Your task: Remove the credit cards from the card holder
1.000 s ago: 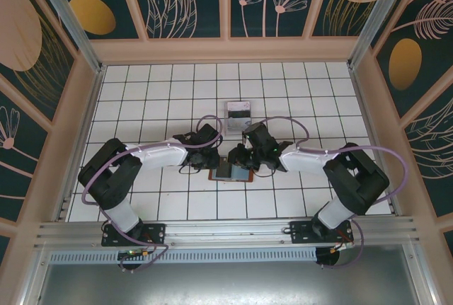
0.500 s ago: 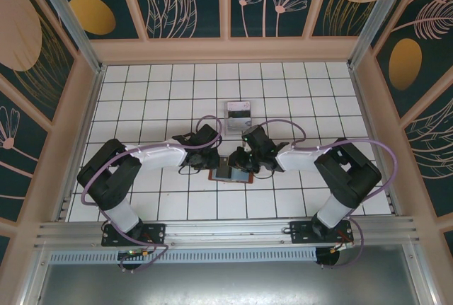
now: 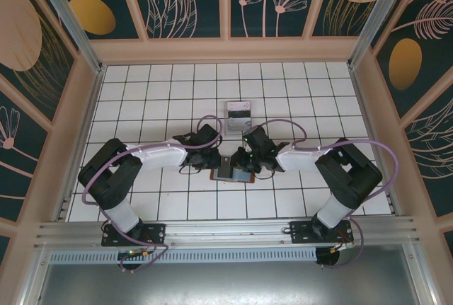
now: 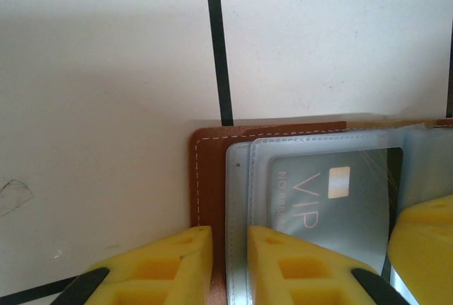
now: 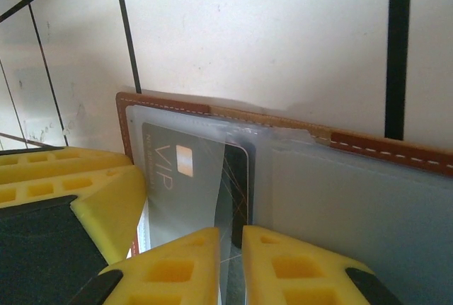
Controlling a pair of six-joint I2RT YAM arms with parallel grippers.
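Note:
The brown leather card holder lies open on the tiled table between both arms. In the left wrist view my left gripper is shut on the card holder, pinching its brown cover and the edge of the clear sleeve. A grey credit card marked VIP sits in that sleeve. In the right wrist view my right gripper is shut on the dark end of the credit card, which pokes out of the sleeve's opening. The card holder stays flat beneath. Any further cards are hidden.
A clear acrylic stand with a card in it stands just behind the grippers. The left gripper's yellow finger sits close beside the right one. Wooden walls ring the tiled table.
The right arm has edged slightly left toward the card holder and its jaws have narrowed onto the card's end. The left gripper has kept its hold.

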